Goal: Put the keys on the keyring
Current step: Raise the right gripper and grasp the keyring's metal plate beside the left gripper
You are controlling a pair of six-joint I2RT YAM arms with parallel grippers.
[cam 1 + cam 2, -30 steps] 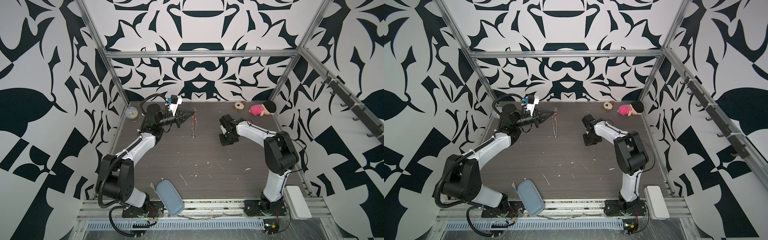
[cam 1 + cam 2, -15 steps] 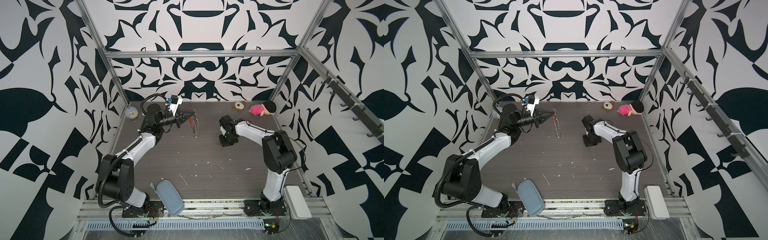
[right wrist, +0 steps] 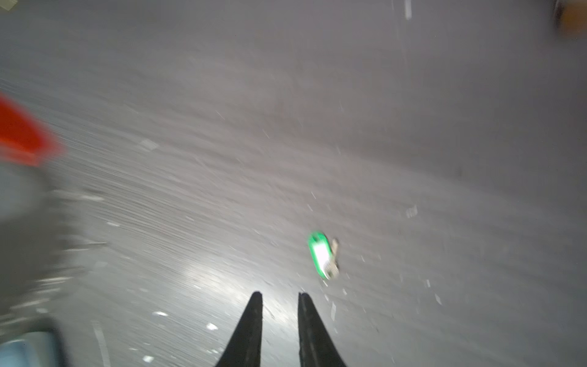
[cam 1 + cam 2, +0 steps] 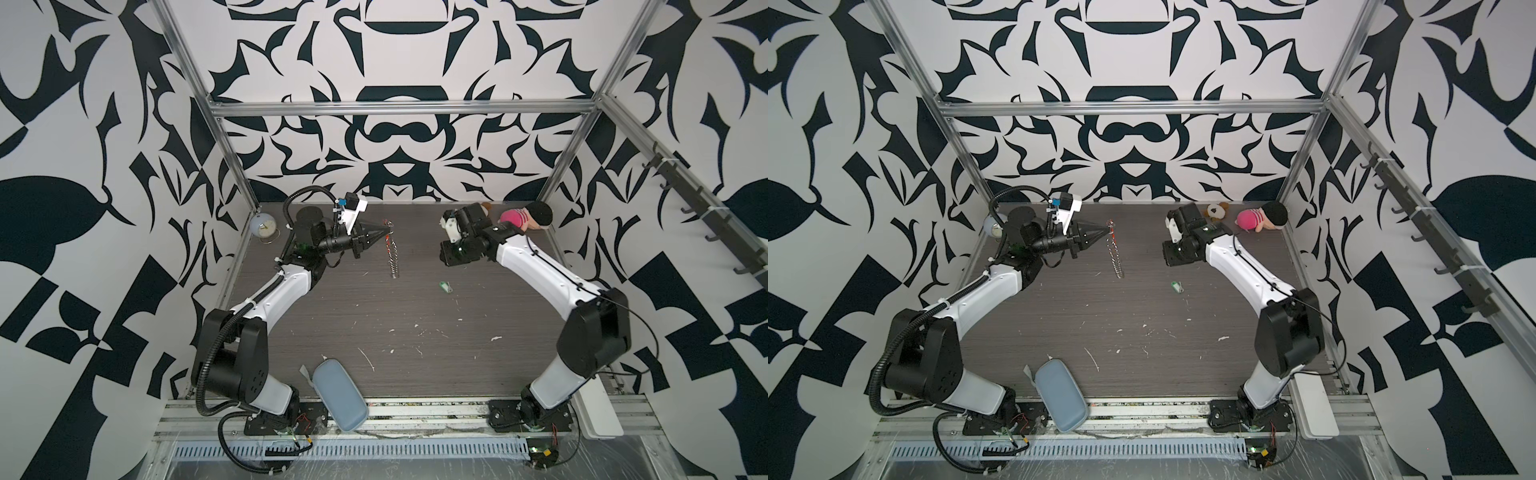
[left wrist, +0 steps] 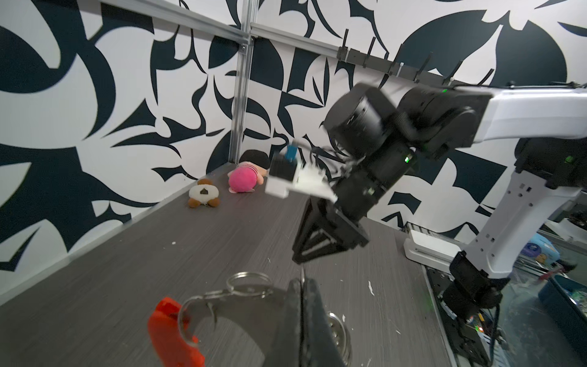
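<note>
Shut tight, the left jaws pinch the keyring [image 4: 392, 254] by its top end, so that in both top views it hangs down as a thin strip of metal and red, a little left of the frame's centre [image 4: 1116, 254]. Whether its lower end touches the bench [image 4: 374, 332] I cannot tell. The left wrist view shows the grip close up: the loop's wire and its red bar [image 5: 173, 336] sit right at the dark jaw tips, with a small ring beside them.

Across from them, the right jaws stand narrowly apart and empty. In the right wrist view, bare bench shows between the two dark fingertips [image 3: 255, 305]. They hang clear above the bench, in the upper right of its surface in both top views.

Lying flat on the bench, the keys [image 4: 445, 286] are held by nothing: the green tag with its small silver key sits just right of centre, below the right jaws in the frame and well apart from the keyring. The right wrist view, though blurred, catches the green tag [image 3: 320, 254] beyond the fingertips and off to one side.

By my reading, only the holding half is done: the keyring is up and presented. Everything with the keys is left, namely lowering onto the tag, gripping it, carrying it over, and threading it onto the loop.
</note>
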